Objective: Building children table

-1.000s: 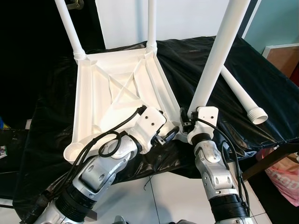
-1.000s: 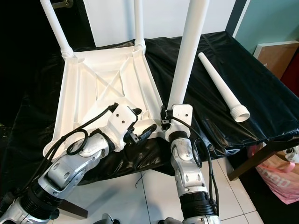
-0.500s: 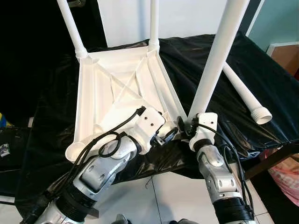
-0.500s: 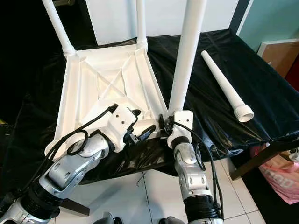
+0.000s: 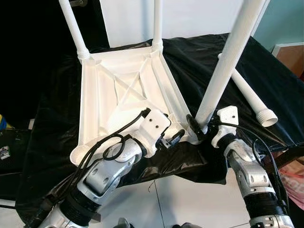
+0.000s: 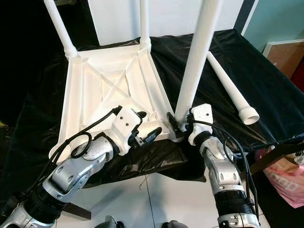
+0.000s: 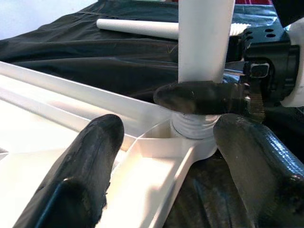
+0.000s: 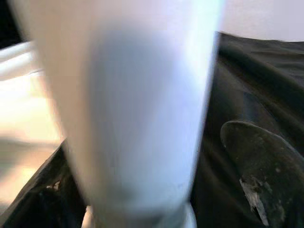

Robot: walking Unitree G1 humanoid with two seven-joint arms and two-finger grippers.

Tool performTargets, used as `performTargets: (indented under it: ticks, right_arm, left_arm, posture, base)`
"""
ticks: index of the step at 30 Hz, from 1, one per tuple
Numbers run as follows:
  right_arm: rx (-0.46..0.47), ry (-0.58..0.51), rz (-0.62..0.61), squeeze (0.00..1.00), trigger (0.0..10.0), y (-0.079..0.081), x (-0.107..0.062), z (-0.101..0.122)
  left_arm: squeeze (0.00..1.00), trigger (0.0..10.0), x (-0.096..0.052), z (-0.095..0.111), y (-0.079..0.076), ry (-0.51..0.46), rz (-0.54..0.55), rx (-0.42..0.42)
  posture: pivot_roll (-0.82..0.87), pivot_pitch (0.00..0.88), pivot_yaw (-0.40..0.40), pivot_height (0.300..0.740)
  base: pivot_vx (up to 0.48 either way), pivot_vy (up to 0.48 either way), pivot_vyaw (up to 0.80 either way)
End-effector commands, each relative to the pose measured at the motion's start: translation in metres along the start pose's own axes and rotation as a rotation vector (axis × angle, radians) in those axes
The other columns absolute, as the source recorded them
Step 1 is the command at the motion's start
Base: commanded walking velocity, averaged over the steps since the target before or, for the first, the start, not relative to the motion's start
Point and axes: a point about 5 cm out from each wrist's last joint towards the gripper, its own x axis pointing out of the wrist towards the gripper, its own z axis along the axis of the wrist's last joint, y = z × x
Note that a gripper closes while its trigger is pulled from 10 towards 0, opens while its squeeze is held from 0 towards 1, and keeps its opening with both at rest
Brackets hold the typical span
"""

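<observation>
A: Where is the table?

B: The table top (image 5: 121,97) lies upside down on the black cloth (image 5: 266,85). Two legs (image 5: 73,28) stand up at its far corners.

A: Why upside down?

B: I think so the leg holes face up. Then each leg can go in from above.

A: What is the right gripper (image 6: 176,124) doing?

B: It is at the near right corner of the top. Its fingers are open around the bottom of a third leg (image 5: 228,61), just above the hole. That leg leans a bit to the right. I think the gripper is low around it so it can turn it into the hole.

A: And the left gripper (image 5: 173,138)?

B: It is at the near edge of the top, just beside that same corner. Its fingers (image 7: 90,161) are spread wide, one on each side of the corner. They hold nothing. I think it is there to keep the top from sliding.

A: Is there one more leg?

B: Yes. The last leg (image 6: 232,90) lies flat on the cloth, to the right of the top. One corner has no leg yet.
</observation>
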Motion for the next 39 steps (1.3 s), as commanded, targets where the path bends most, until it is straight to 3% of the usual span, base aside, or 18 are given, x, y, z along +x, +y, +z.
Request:
performTargets:
  ticks: [1, 6, 10, 11, 12, 13, 23, 24, 32, 39]
  right_arm:
    - [-0.01, 0.004, 0.084, 0.0, 10.0, -0.002, 0.001, 0.0]
    - [-0.022, 0.04, 0.212, 0.0, 10.0, -0.006, 0.005, -0.003]
    - [-0.028, 0.052, 0.24, 0.0, 10.0, -0.008, 0.007, -0.004]
    - [-0.044, 0.067, 0.267, 0.0, 4.9, -0.011, 0.009, -0.006]
    - [-0.044, 0.067, 0.267, 0.0, 4.9, -0.011, 0.009, -0.006]
    - [-0.056, 0.081, 0.282, 0.0, 0.0, -0.014, 0.01, -0.009]
    - [-0.053, 0.109, 0.278, 0.0, 0.3, -0.02, 0.007, -0.015]
    - [-0.036, 0.103, 0.266, 0.0, 10.0, -0.019, 0.007, -0.015]
    - [0.054, 0.068, 0.173, 0.0, 10.0, -0.006, 0.006, -0.022]
    - [0.106, 0.034, -0.02, 0.0, 10.0, 0.01, 0.011, -0.021]
  left_arm:
    - [0.0, 10.0, -0.002, -0.002, -0.011, 0.014, -0.165, 0.001]
    - [0.0, 10.0, 0.0, -0.002, -0.012, 0.019, -0.156, -0.003]
    - [0.0, 10.0, 0.001, -0.002, -0.012, 0.022, -0.142, 0.007]
    - [0.0, 10.0, 0.002, -0.002, -0.013, 0.024, -0.138, 0.004]
    - [0.0, 10.0, 0.002, -0.002, -0.013, 0.024, -0.138, 0.004]
    - [0.0, 10.0, 0.002, -0.003, -0.014, 0.029, -0.138, -0.006]
    - [0.0, 10.0, 0.002, -0.006, -0.012, 0.04, -0.128, 0.04]
    - [0.0, 10.0, 0.001, -0.005, -0.012, 0.035, -0.122, 0.056]
    - [0.0, 10.0, 0.004, 0.0, -0.012, 0.016, -0.079, 0.069]
    - [0.0, 10.0, 0.004, 0.0, -0.014, -0.003, -0.114, 0.087]
  posture:
    - [0.02, 0.071, -0.006, 0.74]
    - [0.02, 0.07, -0.008, 0.74]
    - [0.02, 0.07, -0.008, 0.74]
    - [0.01, 0.067, -0.003, 0.74]
    - [0.01, 0.067, -0.003, 0.74]
    - [0.0, 0.064, -0.001, 0.74]
    - [-0.01, 0.061, 0.017, 0.74]
    - [-0.01, 0.061, 0.018, 0.74]
    - [-0.01, 0.052, 0.024, 0.74]
    - [-0.03, 0.034, 0.036, 0.74]
  base:
    - [0.0, 0.0, 0.0]
    - [0.0, 0.0, 0.0]
    - [0.0, 0.0, 0.0]
    - [0.0, 0.0, 0.0]
    - [0.0, 0.0, 0.0]
    - [0.0, 0.0, 0.0]
    - [0.0, 0.0, 0.0]
    - [0.0, 0.0, 0.0]
    - [0.0, 0.0, 0.0]
    - [0.0, 0.0, 0.0]
